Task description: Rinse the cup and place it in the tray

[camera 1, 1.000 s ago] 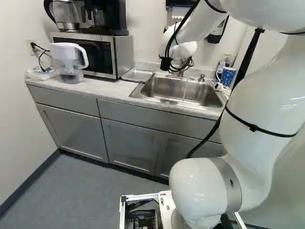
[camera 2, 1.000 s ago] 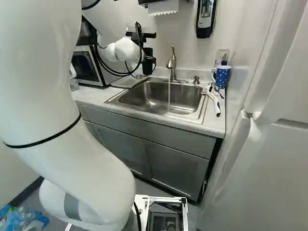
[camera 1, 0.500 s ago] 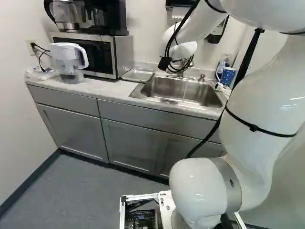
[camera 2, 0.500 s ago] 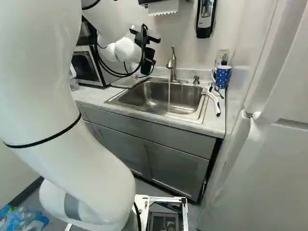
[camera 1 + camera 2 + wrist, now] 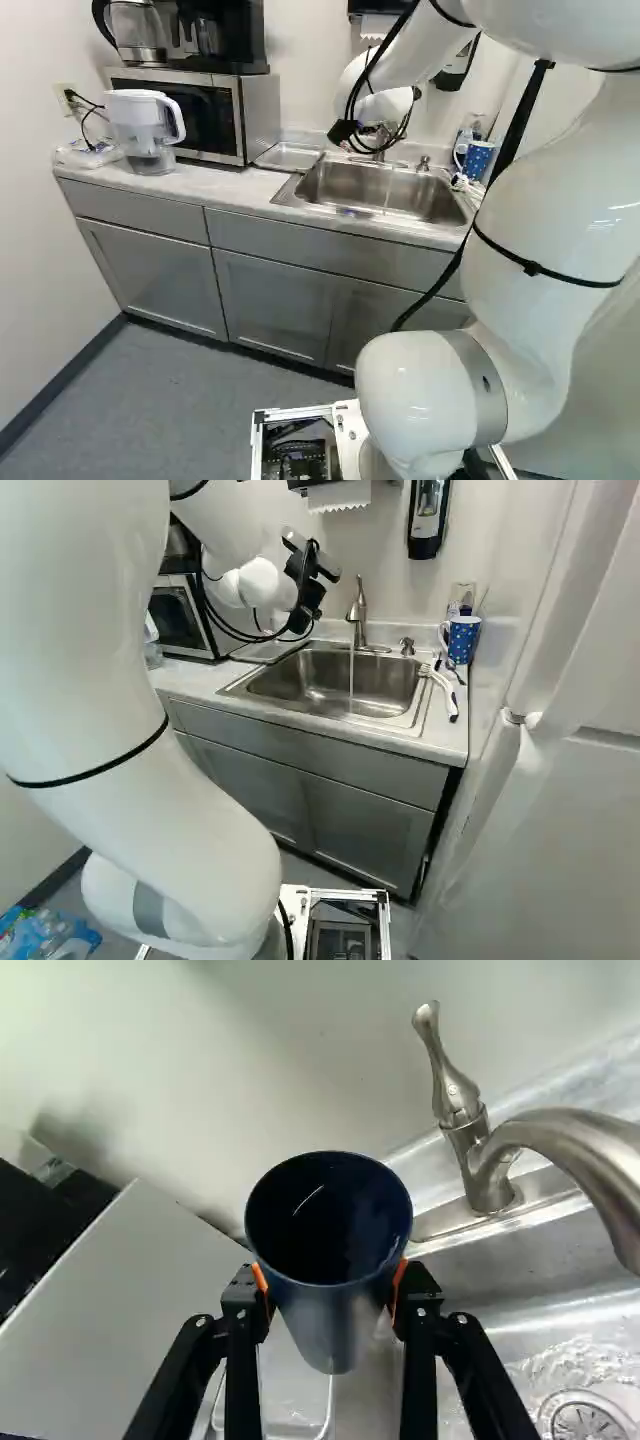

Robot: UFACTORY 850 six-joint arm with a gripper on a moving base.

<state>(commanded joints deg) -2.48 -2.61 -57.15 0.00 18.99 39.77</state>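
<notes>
Since the earlier frame, the wrist (image 5: 308,575) has tipped further beside the tap (image 5: 357,617), carrying the cup along; the base has not shifted.

Left base view: the tray (image 5: 291,156) lies near the counter's back edge, between microwave (image 5: 262,115) and sink (image 5: 345,211), presumably so a rinsed cup travels only a short way.

Right base view: water (image 5: 351,676) runs into the sink. The mug (image 5: 463,640) stands at the counter's back right corner, well apart from the likely route.

Wrist view: the gripper (image 5: 331,1278) grasps the dark blue cup (image 5: 333,1330) by its sides, pads opposite each other, probably to leave the mouth free for water. The cup is above the sink, between tap and microwave. Room looks tight towards the microwave's edge and the tap; the sink's open middle offers more for rinsing.
</notes>
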